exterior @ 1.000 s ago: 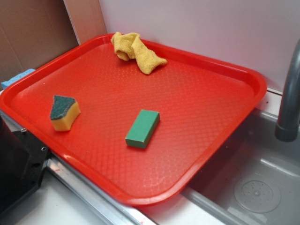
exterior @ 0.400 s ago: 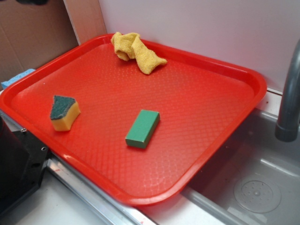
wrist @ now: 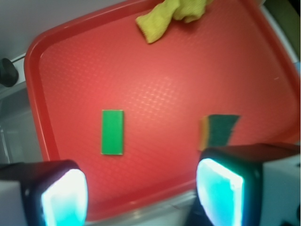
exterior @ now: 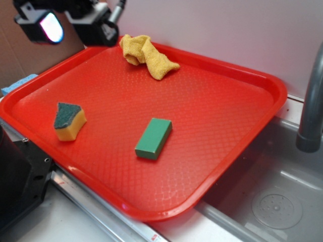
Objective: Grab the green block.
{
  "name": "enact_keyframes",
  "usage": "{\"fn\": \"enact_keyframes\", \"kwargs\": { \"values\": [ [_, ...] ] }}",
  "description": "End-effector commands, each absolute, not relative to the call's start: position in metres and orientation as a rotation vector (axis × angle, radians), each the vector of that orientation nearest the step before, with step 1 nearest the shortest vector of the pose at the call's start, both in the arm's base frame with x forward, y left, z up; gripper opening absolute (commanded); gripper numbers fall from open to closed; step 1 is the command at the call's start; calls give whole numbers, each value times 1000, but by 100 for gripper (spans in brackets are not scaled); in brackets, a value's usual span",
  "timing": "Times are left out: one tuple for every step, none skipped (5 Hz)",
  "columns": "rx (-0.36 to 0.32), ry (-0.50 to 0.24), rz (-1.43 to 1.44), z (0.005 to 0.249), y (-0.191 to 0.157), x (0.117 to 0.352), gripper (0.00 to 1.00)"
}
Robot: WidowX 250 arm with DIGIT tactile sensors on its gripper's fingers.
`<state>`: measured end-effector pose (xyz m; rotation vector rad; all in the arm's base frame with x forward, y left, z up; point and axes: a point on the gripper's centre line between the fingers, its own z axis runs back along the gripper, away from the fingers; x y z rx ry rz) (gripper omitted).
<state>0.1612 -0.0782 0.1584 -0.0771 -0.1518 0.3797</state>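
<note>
The green block (exterior: 153, 138) lies flat on the red tray (exterior: 217, 96), a little in front of its middle. My gripper (exterior: 70, 22) hangs high over the tray's far left corner, well apart from the block, with nothing between its fingers. In the wrist view the green block (wrist: 112, 132) sits far below on the tray (wrist: 164, 80), above the left of the two glowing pads (wrist: 63, 197). My gripper (wrist: 141, 193) is wide open there.
A yellow sponge with a dark green top (exterior: 69, 121) stands on the tray's left side. A crumpled yellow cloth (exterior: 147, 55) lies at the far edge. A steel sink (exterior: 272, 201) and faucet (exterior: 313, 101) are on the right; a black box (exterior: 20, 181) sits front left.
My gripper has come into the exterior view at the top left; a second ago it was out of frame. The block, sponge and cloth have not moved.
</note>
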Motion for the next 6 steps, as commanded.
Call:
{"fn": "enact_keyframes", "kwargs": {
  "values": [
    [-52, -119, 366, 102, -108, 185, 100],
    [-48, -77, 337, 75, -111, 191, 100],
    [-62, -40, 327, 51, -109, 194, 100],
    [-64, -11, 307, 32, -111, 197, 100],
    [-90, 25, 249, 16, -117, 201, 100],
    [-89, 27, 262, 10, -118, 198, 0]
  ]
}}
